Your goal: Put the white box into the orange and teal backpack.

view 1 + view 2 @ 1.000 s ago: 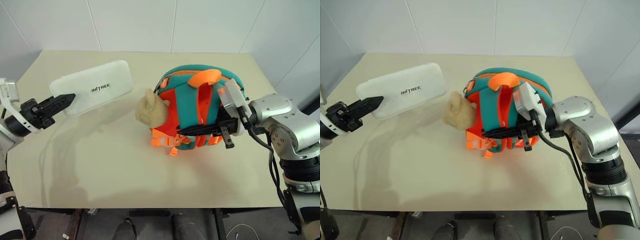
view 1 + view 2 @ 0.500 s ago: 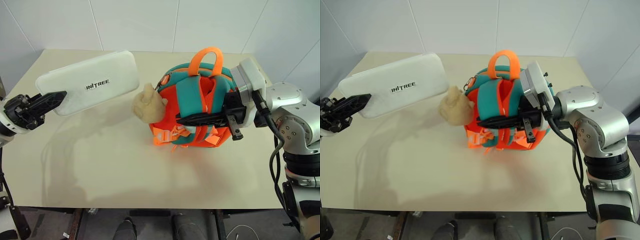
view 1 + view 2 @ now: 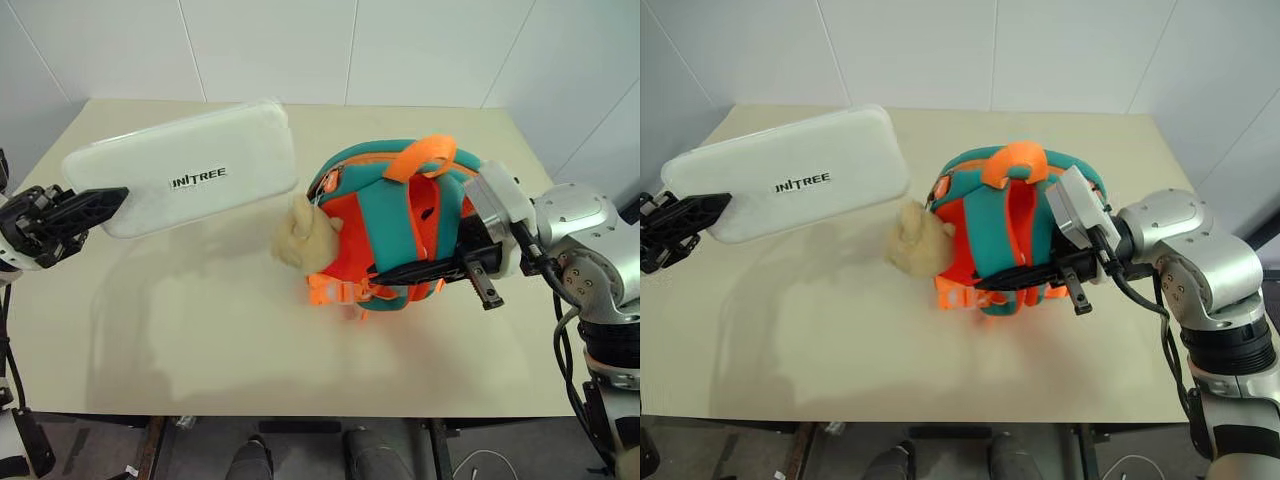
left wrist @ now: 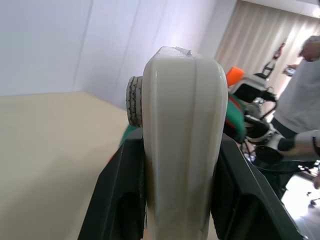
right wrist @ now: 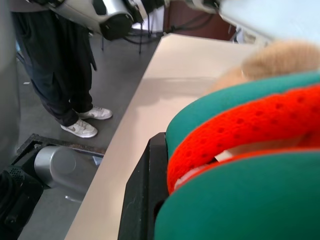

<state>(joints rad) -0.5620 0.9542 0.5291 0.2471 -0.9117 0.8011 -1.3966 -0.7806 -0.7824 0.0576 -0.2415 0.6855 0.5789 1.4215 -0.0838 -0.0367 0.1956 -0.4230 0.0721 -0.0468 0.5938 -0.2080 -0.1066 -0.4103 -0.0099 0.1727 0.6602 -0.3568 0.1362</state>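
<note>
The desk [image 3: 250, 340] is beige and set against white tiled walls at its far side. The near left part of the desk is bare, which leaves the most open room. In the right wrist view a person's dark trousers and white shoes [image 5: 82, 127] stand on the grey floor beside the desk edge, and the left wrist view shows a person in a grey top [image 4: 302, 95] past the backpack.

The white box [image 3: 185, 170] hangs above the far left part of the desk, held at its left short end by the left tool [image 3: 95, 205], whose black fingers are clamped on either face of the box. The box is held with a long edge up, lettering toward the desk's near side, and its right end reaches just beside the backpack's top.

The orange and teal backpack [image 3: 375, 215] sits near the desk's middle, slightly right, with its orange handle [image 3: 425, 158] up and its tan plush head [image 3: 305, 240] facing left. That head lies between the box's right end and the backpack's body. The right tool [image 3: 430, 270] reaches in from the right, its fingers nearly closed and pinching the orange and teal strap material at the backpack's near side.

Right of the backpack, the desk's right edge is close, and the right arm occupies that strip.
</note>
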